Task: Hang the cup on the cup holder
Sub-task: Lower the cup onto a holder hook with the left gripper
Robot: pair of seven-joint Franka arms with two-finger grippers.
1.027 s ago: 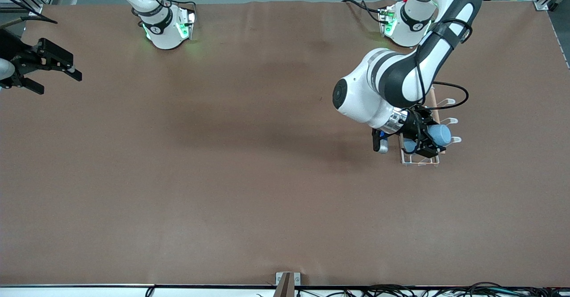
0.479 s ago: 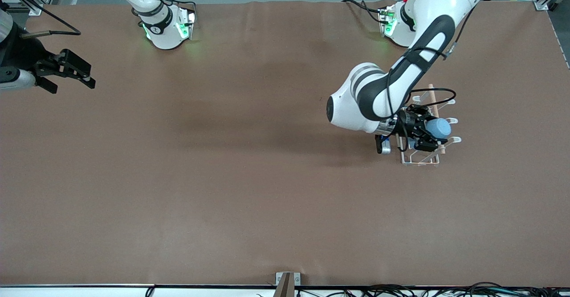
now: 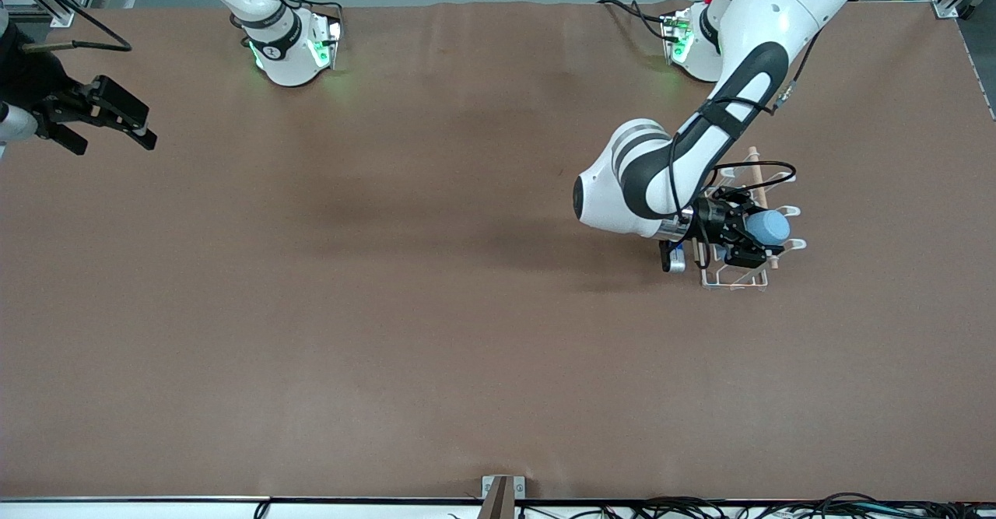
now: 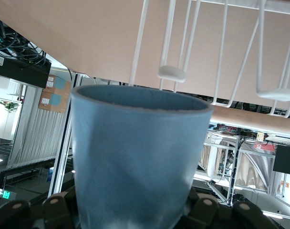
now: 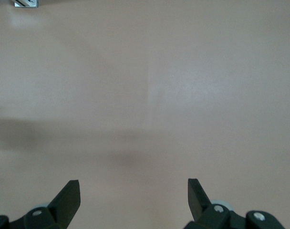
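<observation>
My left gripper (image 3: 749, 234) is shut on the light-blue cup (image 3: 772, 228) and holds it on its side over the white wire cup holder (image 3: 734, 278), which stands toward the left arm's end of the table. In the left wrist view the cup (image 4: 135, 157) fills the middle between the dark fingers (image 4: 54, 211). Its open rim points at the cup holder's looped prongs (image 4: 172, 73), just short of one prong tip. The wooden dowel (image 4: 250, 117) runs past them. My right gripper (image 3: 117, 144) waits open and empty over the right arm's end of the table, and shows open over bare table in the right wrist view (image 5: 133, 191).
The brown table surface (image 3: 436, 309) spreads wide between the two arms. The left arm's cable (image 3: 766, 167) loops over the cup holder's dowel end. A metal bracket (image 3: 503, 488) sits at the table edge nearest the front camera.
The left arm's elbow has dropped and its wrist has turned, with the cup still over the cup holder. The right gripper has shifted slightly at its end of the table.
</observation>
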